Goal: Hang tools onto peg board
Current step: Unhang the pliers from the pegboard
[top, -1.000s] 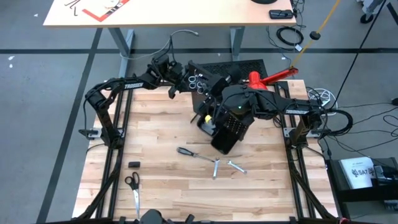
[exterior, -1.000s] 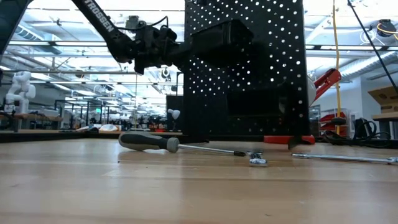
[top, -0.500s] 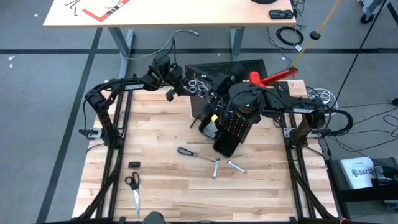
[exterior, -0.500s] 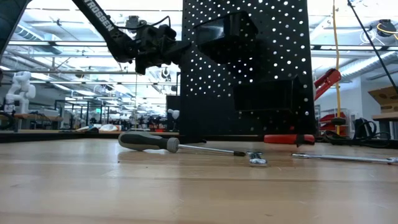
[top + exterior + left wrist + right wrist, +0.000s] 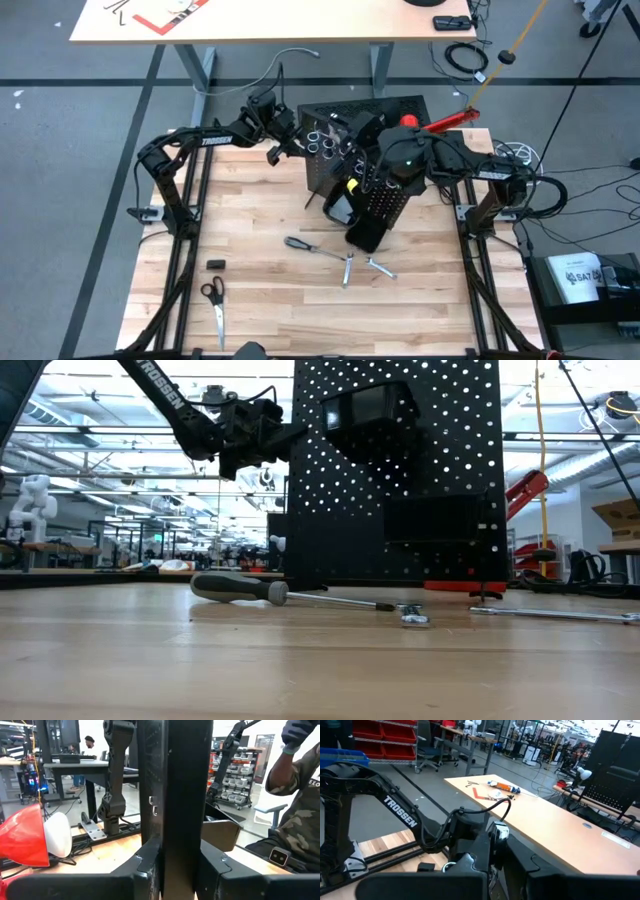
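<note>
The black perforated peg board (image 5: pixel 390 480) stands upright at mid-table, its lower edge (image 5: pixel 390 582) at the table top. Silver rings (image 5: pixel 325 140) and a black bin (image 5: pixel 340 207) sit on it. My left gripper (image 5: pixel 293 140) is shut on its left side edge, and my right gripper (image 5: pixel 352 132) is shut at its top. On the wood nearer the front lie a dark-handled screwdriver (image 5: pixel 308 247) and two thin silver wrenches (image 5: pixel 347 270) (image 5: pixel 380 267). My left gripper pinches the board's left side edge (image 5: pixel 180 820) between its two fingers (image 5: pixel 145 865), about halfway up the board. The fingers come level from the table's left, one on each face. My right gripper is shut on the board's top edge (image 5: pixel 345 138), reaching in from the table's right. Its own body hides the exact place of contact.
Scissors (image 5: pixel 213 300) and a small black piece (image 5: pixel 215 264) lie near the front left. A flat black slotted panel (image 5: pixel 385 104) and a red clamp (image 5: pixel 440 122) are behind the board. A person's camouflage sleeve (image 5: pixel 295 795) shows beyond the table.
My right gripper has gone toward the table's far edge and a little up, taking the board's top with it. The board now stands more upright and has turned slightly, showing wider in the low view. Its left edge has stayed in my left gripper.
</note>
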Controlling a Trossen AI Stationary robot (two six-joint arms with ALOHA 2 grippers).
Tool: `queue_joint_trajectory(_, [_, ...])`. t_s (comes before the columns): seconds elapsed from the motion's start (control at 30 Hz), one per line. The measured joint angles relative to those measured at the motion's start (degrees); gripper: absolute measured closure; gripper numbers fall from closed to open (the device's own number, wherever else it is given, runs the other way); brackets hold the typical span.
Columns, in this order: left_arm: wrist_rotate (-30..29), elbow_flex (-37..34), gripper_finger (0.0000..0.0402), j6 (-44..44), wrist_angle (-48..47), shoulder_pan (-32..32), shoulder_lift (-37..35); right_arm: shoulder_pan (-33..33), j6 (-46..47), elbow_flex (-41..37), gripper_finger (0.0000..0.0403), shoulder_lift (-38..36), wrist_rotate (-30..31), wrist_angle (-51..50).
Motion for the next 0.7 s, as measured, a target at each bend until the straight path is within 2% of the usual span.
queue_joint_trajectory(0.27, [0.0,0.0,0.0318,0.7,0.0,-0.1,0.0,0.0,-1.8,0.0,0.0387,-0.9,0.0,0.3])
queue_joint_trajectory(0.7, [-0.1,-0.1,0.0318,1.0,0.0,-0.1,0.0,0.0,-10.3,0.1,0.0387,-0.9,-0.6,2.3])
